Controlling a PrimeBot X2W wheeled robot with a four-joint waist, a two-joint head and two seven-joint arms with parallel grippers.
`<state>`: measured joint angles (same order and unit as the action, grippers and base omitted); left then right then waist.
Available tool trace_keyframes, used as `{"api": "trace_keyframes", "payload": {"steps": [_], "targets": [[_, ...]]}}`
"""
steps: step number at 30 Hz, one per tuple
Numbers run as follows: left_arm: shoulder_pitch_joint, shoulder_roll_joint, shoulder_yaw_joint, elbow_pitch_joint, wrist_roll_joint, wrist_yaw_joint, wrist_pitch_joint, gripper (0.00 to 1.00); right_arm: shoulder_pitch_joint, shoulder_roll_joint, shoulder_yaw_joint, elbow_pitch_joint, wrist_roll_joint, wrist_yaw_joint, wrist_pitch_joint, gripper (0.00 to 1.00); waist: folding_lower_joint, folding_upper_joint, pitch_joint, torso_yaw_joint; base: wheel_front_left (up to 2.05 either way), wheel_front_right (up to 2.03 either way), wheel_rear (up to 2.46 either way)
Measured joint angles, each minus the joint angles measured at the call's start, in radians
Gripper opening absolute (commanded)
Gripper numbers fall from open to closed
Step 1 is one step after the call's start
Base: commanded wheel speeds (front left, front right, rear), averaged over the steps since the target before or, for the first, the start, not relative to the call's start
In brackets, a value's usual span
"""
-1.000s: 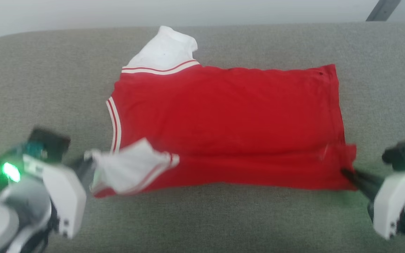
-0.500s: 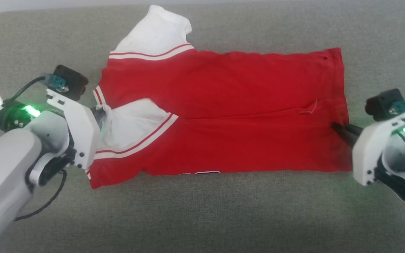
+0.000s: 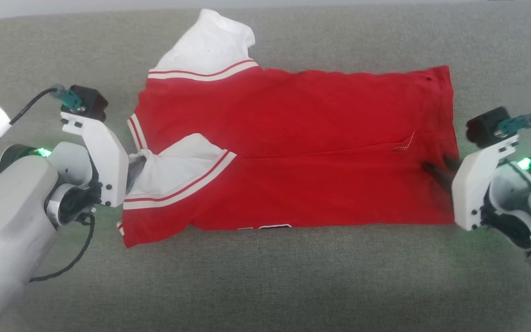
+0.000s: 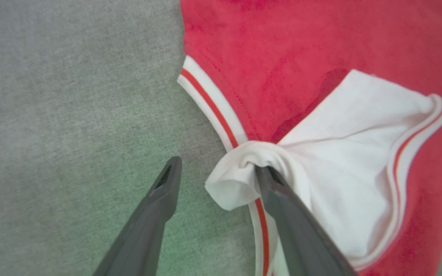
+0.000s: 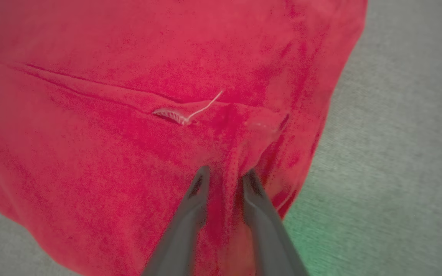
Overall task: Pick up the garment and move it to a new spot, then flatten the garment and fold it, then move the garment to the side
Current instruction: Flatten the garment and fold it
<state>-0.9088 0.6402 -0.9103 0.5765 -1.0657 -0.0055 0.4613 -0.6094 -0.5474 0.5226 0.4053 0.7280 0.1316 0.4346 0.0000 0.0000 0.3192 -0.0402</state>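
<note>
Head view: the red jersey-style T-shirt with white short sleeves (image 3: 293, 129) lies flat on a grey woven fabric surface (image 3: 265, 286). Its long axis runs side to side, striped neck trim toward the robot's left and hem toward the robot's right. Its near side is folded inward to about the shirt's middle, and a sliver of white-outlined lettering (image 3: 263, 227) peeks out at the shirt's near edge. One white sleeve (image 3: 210, 46) points away from the shirt's far left corner; the other sleeve (image 3: 178, 161) lies turned over the red body. The left gripper (image 3: 134, 168) sits at the shirt's neck end, the right gripper (image 3: 440, 168) at its hem end. Left wrist view: this gripper's dark fingers (image 4: 148, 214) stand well apart, released, one off the shirt, the other touching a bunched white fold of sleeve. Right wrist view: the fingers are narrowly parted with a raised ridge of the shirt's red hem between them; whether they clamp it cannot be told.
</note>
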Motion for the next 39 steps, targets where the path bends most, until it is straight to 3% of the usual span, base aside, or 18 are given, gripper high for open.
{"api": "trace_keyframes", "payload": {"steps": [6, 11, 19, 24, 32, 37, 38, 39], "targets": [[-0.012, 0.027, 0.012, -0.062, -0.011, 0.053, 0.042, 1.0, -0.005, -0.022, -0.037, -0.019, -0.001, 0.0, -0.061, 1.0, 0.0001, 0.0, -0.033, 0.017, 0.0, 0.0, 0.0], [0.033, 0.085, 0.031, -0.198, -0.048, 0.14, 0.083, 1.0, 0.025, -0.018, -0.116, -0.052, -0.038, 0.0, -0.147, 1.0, 0.0, 0.0, -0.06, 0.027, 0.0, 0.0, 0.0], [0.192, 0.185, 0.032, -0.485, -0.101, 0.305, 0.143, 1.0, 0.102, 0.058, -0.295, -0.134, -0.168, 0.0, -0.301, 1.0, 0.0001, 0.0, -0.077, 0.016, 0.0, 0.0, 0.0], [0.263, 0.226, 0.021, -0.553, -0.106, 0.379, 0.153, 1.0, 0.158, 0.137, -0.378, -0.209, -0.254, 0.0, -0.35, 1.0, 0.0, 0.0, -0.071, -0.008, 0.0, 0.0, 0.0], [0.293, 0.205, 0.035, -0.461, -0.122, 0.424, 0.125, 1.0, 0.256, 0.237, -0.453, -0.313, -0.319, 0.0, -0.319, 1.0, 0.0, 0.0, -0.044, -0.054, 0.0, 0.0, 0.0], [0.291, 0.177, 0.048, -0.396, -0.155, 0.412, 0.131, 1.0, 0.306, 0.249, -0.467, -0.355, -0.323, 0.0, -0.24, 1.0, 0.0, 0.0001, -0.026, -0.077, 0.0, 0.0, 0.0], [0.288, 0.176, 0.047, -0.386, -0.158, 0.403, 0.139, 0.66, 0.313, 0.251, -0.472, -0.361, -0.323, 0.0, -0.22, 1.0, 0.0, 0.0001, -0.023, -0.08, 0.0, 0.0, 0.0], [0.285, 0.174, 0.047, -0.379, -0.16, 0.396, 0.141, 0.0, 0.319, 0.255, -0.48, -0.365, -0.319, 0.0, -0.201, 1.0, 0.0, 0.0001, -0.021, -0.082, 0.0, 0.0, 0.0]]}}
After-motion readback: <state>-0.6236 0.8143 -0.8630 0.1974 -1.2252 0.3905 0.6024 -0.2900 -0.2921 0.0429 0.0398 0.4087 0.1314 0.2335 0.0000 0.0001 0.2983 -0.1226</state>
